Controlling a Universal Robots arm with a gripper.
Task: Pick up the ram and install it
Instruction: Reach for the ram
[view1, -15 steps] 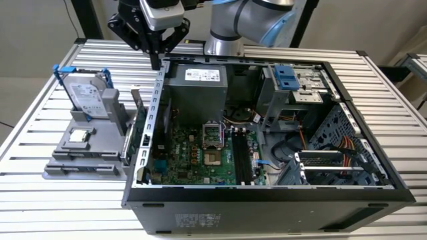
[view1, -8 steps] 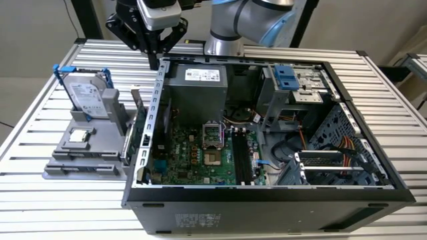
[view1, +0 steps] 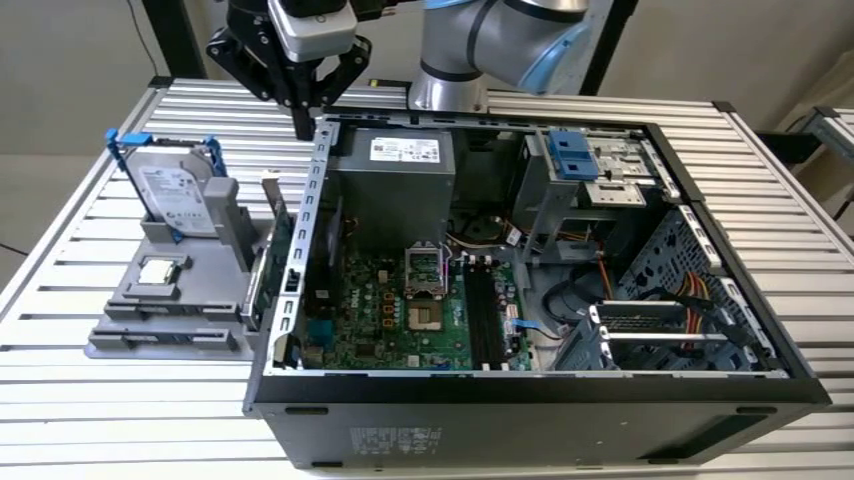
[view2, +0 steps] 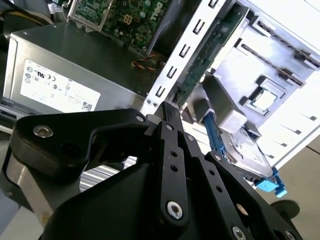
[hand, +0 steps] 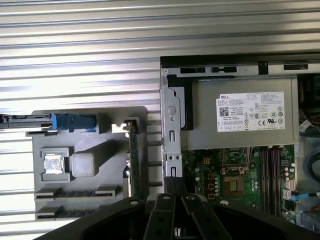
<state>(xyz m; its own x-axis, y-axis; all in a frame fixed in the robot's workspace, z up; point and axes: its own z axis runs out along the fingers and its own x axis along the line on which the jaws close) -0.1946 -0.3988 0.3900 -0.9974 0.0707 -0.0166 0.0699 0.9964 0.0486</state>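
The ram (view1: 276, 238) is two slim dark sticks standing on their long edges in the grey holder (view1: 167, 335), at the end away from the hard drive. It shows edge-on in the first wrist view (hand: 134, 159) and as two dark strips in the second wrist view (view2: 211, 54). My gripper (view1: 306, 122) hangs above the case's back corner, behind and well above the ram, touching nothing. Its black fingers (view2: 169, 116) meet at the tips with nothing between them. The gripper (hand: 172, 186) is shut.
The open computer case (view1: 315, 200) holds the motherboard (view1: 387, 310), its dark memory slots (view1: 483, 312) and a grey power supply (view1: 390, 185). On the holder stand a hard drive (view1: 174, 190) in a blue frame and a small square CPU chip (view1: 159, 270). A slatted metal table (view1: 80, 410) carries everything.
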